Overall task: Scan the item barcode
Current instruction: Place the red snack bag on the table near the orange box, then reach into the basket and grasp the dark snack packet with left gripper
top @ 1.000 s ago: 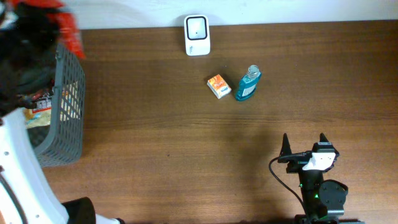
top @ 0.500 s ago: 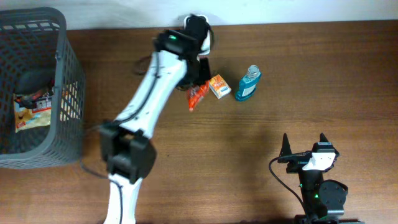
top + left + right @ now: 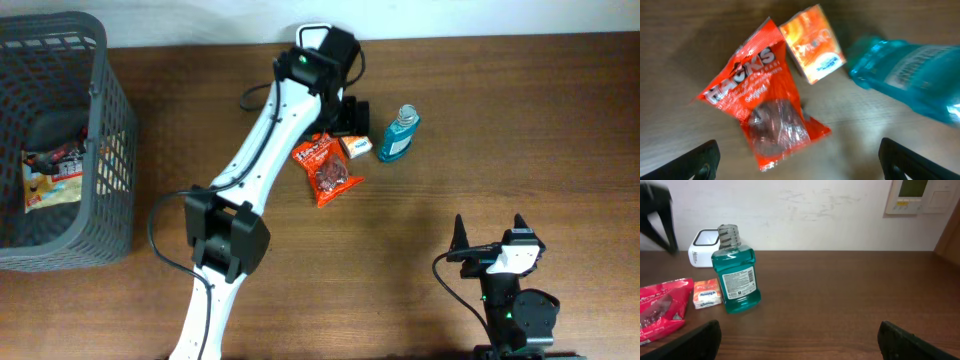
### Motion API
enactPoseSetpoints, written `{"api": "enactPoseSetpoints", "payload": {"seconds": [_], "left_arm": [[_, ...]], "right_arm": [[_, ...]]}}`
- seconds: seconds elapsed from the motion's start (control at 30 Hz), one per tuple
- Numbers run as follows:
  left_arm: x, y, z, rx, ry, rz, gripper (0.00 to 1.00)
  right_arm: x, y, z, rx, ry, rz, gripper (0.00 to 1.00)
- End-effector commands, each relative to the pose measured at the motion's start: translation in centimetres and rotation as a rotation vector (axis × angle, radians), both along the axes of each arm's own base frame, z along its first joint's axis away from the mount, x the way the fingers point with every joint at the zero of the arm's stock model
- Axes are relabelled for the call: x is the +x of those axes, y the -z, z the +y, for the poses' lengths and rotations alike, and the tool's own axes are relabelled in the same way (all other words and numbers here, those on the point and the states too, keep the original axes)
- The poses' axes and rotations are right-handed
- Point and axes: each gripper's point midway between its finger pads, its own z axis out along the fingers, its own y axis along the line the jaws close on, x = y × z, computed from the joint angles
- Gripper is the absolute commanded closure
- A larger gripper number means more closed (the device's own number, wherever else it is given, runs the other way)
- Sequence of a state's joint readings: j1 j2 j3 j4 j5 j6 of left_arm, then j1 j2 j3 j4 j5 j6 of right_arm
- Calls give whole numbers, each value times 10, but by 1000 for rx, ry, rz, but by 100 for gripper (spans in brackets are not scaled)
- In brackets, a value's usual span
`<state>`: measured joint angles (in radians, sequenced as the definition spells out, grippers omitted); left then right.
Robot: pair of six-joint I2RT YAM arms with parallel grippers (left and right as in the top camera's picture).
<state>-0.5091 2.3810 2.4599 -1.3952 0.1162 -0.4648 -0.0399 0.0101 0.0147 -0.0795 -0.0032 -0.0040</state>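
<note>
A red snack bag (image 3: 328,170) lies flat on the wooden table, just below a small orange box (image 3: 357,147) and left of a blue mouthwash bottle (image 3: 398,135). My left gripper (image 3: 345,118) hovers above them, open, with nothing between its fingers. In the left wrist view the bag (image 3: 765,100) lies free between the wide jaws of that gripper (image 3: 800,165), with the box (image 3: 812,45) and bottle (image 3: 910,70) beyond it. The white scanner (image 3: 308,30) at the table's back edge is partly hidden by the left arm. My right gripper (image 3: 490,240) rests open near the front right.
A grey mesh basket (image 3: 105,150) stands at the far left with a packet (image 3: 52,175) inside. The right wrist view shows the bottle (image 3: 736,275), box (image 3: 706,294), bag (image 3: 662,312) and scanner (image 3: 702,247) in front of a white wall.
The left arm swung from the basket to the table's middle with the red bag, then opened; the bag now lies on the table. The right arm has not moved.
</note>
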Motion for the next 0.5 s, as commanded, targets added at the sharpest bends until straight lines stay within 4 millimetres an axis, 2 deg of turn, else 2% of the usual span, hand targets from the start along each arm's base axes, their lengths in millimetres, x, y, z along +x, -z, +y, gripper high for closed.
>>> {"api": "enactPoseSetpoints", "payload": {"seconds": [0.0,0.03,0.07,0.13,0.2,0.23,0.27,0.33,0.37,0.43,0.47], "left_arm": [[24,-106,29,-98,15,-238,2],[29,-140,57,-94,-29,-318,3],[31,-157,82,-59,-80,-362,3],[29,-192,148,34,-200,-461,3],[26,-223,192,20,-256,-537,1],[22,-238,224,22,-338,-567,1],[18,-246,243,29,-379,-587,1],[1,-270,306,34,-512,-636,1],[-6,-276,327,19,-555,-642,1],[-16,-277,361,50,-635,-638,1],[-22,-272,388,68,-724,-621,1]], "right_arm": [[0,3,-3,1,14,4,2],[0,3,-3,1,14,4,2],[0,3,-3,1,14,4,2],[0,3,-3,1,14,4,2],[0,3,-3,1,14,4,2],[0,3,-3,1,14,4,1],[0,3,-3,1,14,4,2],[0,3,-3,1,14,4,2],[0,3,-3,1,14,4,2],[0,3,-3,1,14,4,2],[0,3,-3,1,14,4,1]]}}
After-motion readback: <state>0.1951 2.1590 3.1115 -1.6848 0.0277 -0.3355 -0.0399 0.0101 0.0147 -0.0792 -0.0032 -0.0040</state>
